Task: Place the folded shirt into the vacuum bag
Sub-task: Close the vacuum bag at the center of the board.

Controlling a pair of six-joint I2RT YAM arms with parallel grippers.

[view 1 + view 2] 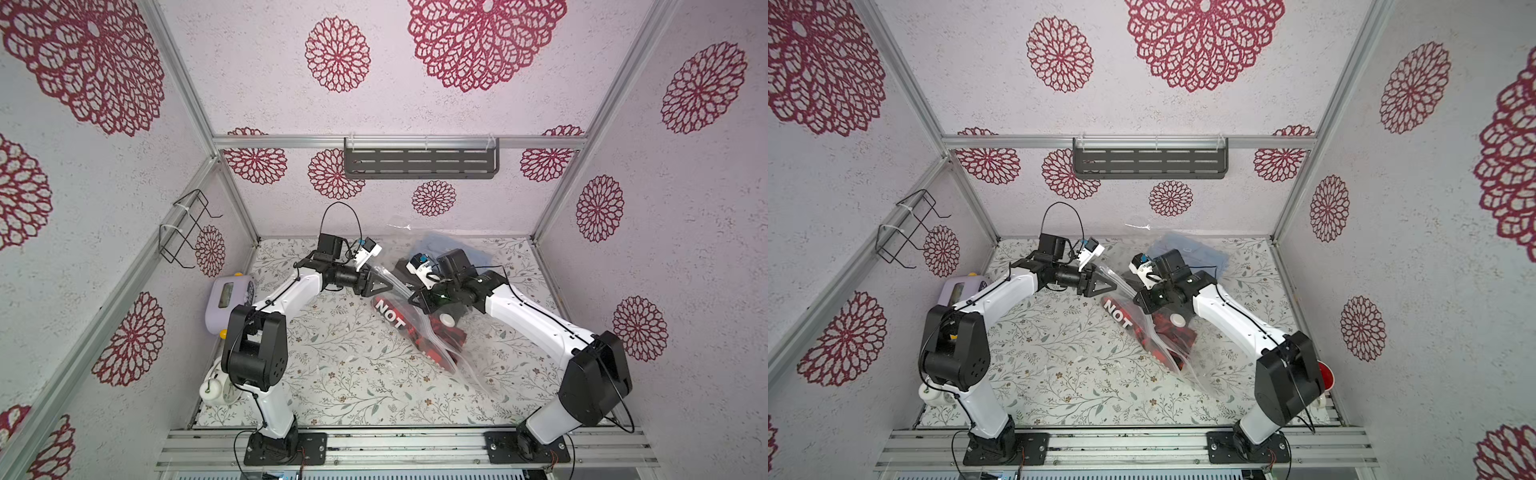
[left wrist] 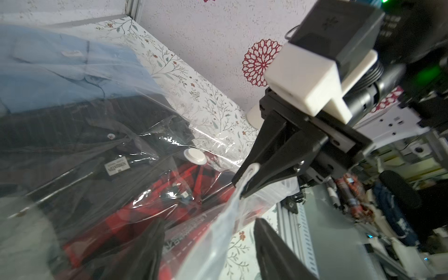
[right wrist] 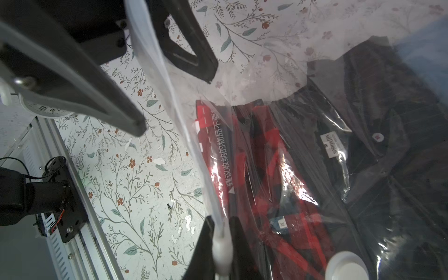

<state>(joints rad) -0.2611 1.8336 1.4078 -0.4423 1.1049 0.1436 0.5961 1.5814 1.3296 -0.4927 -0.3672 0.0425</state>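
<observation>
The clear vacuum bag (image 1: 465, 357) (image 3: 266, 80) lies right of centre on the floral table, its white valve cap (image 1: 446, 319) (image 2: 195, 156) facing up. Under its film I see a red plaid shirt (image 2: 194, 177) (image 3: 266, 157) and a dark folded shirt (image 2: 84, 145) (image 3: 375, 121); a blue shirt (image 1: 449, 247) lies behind them. My right gripper (image 1: 415, 301) (image 3: 221, 232) is shut on the bag's raised zip-strip edge. My left gripper (image 1: 388, 286) (image 2: 208, 242) straddles the same edge further along. Its jaws stand apart, with the film loose between them.
A purple device (image 1: 228, 299) and a white clock (image 1: 216, 386) sit along the table's left side. A red cup (image 1: 1325, 374) stands at the front right. A wire rack (image 1: 187, 228) hangs on the left wall and a dark shelf (image 1: 419, 160) on the back wall.
</observation>
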